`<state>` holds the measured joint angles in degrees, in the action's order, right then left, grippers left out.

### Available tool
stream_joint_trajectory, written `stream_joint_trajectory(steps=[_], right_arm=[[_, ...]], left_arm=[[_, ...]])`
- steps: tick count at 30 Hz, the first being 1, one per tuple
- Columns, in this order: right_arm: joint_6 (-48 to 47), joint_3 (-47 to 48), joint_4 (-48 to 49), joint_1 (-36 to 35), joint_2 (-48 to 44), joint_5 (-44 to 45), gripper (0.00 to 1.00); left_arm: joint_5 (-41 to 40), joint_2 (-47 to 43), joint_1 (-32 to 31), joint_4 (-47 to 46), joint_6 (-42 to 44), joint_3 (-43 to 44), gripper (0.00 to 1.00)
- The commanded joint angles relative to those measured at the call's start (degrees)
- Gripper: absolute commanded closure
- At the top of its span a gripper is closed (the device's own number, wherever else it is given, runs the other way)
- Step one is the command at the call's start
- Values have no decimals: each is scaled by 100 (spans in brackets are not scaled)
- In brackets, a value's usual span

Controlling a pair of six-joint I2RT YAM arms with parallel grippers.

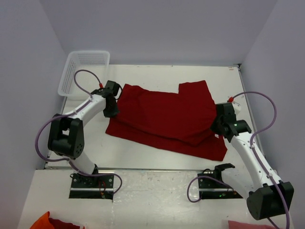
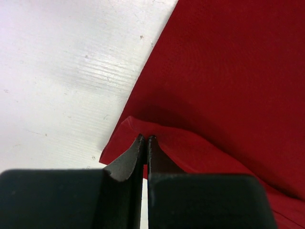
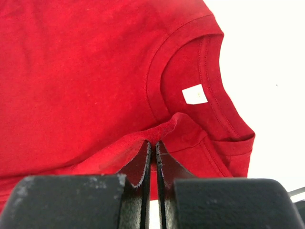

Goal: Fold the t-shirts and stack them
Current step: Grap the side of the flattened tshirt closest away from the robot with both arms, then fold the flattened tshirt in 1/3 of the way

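The dark red t-shirt [image 1: 164, 117] is lying half-folded across the middle of the tabletop; for a clean fold, both arms should be lifting and carrying their edges level and together. The left gripper [image 2: 146, 139] is pinching the cloth edge nearest the table's left edge, jaws pressed together on fabric. The right gripper [image 3: 152, 143] is clamping the collar [image 3: 167, 125] just below the white neck label [image 3: 194, 94].

Left gripper [image 2: 145, 139], right gripper [image 3: 153, 144] both pinched closed.

Plain dark red t-shirt [image 1: 167, 117] with white neck label [image 3: 194, 94]; white mesh basket [image 1: 85, 67].
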<state>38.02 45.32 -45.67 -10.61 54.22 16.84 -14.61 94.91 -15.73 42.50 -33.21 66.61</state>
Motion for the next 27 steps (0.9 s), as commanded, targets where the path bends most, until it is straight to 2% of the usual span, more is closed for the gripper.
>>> stream_joint_trajectory(steps=[1, 10, 22, 25, 26, 27], right_arm=[[162, 232, 225, -11, 177, 443, 100], [65, 354, 682, -20, 792, 487, 100], [-119, 741, 1095, -11, 1776, 443, 100], [-163, 724, 1236, -2, 1952, 425, 100], [-163, 715, 1262, -11, 1996, 425, 100], [-181, 706, 1315, -11, 2040, 408, 100]], left_arm=[[-305, 44, 105, -93, 60, 238, 100], [-323, 291, 245, -154, 78, 221, 100], [239, 669, 369, -383, 105, 203, 100], [283, 625, 377, -462, 34, 151, 96], [266, 616, 377, -505, -1, 125, 89], [275, 555, 377, -523, -19, 116, 87]])
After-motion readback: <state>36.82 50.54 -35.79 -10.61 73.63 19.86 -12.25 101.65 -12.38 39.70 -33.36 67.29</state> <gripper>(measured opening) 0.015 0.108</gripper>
